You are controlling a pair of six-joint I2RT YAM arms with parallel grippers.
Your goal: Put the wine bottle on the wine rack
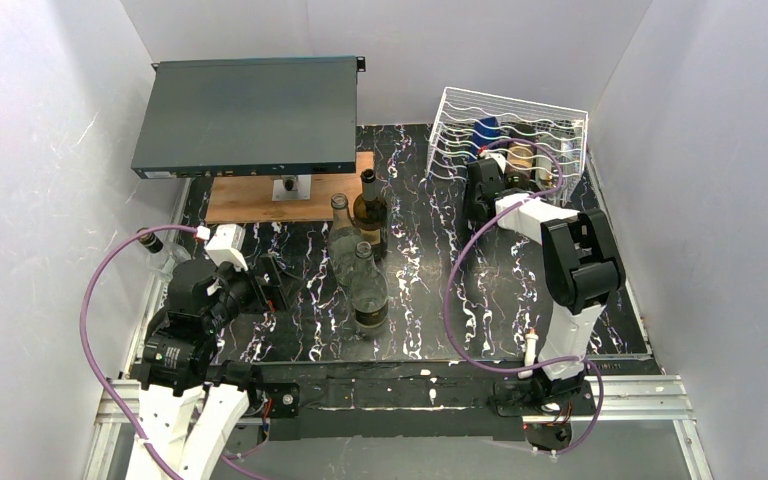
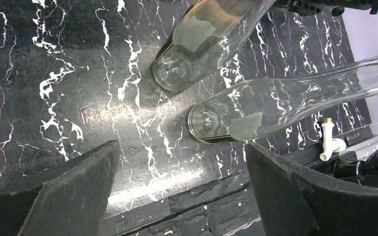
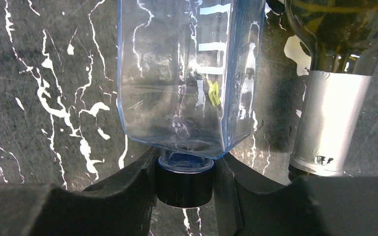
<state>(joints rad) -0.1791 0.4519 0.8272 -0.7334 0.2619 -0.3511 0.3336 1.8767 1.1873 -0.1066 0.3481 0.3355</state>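
The blue-tinted wine bottle (image 3: 187, 73) is gripped at its black cap by the right fingers (image 3: 130, 184), at the front of the wine rack (image 1: 505, 115). Its white and yellow print cannot be read. The left fingers (image 2: 74, 189) are held wide above the desk (image 2: 39, 59).

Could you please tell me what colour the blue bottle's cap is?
The cap is black; right wrist view shows it best.

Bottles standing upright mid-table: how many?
3: the dark bottle by the wooden board, a rear clear bottle left of it, a front clear bottle nearest the arms. Another may be hidden beside the left arm.
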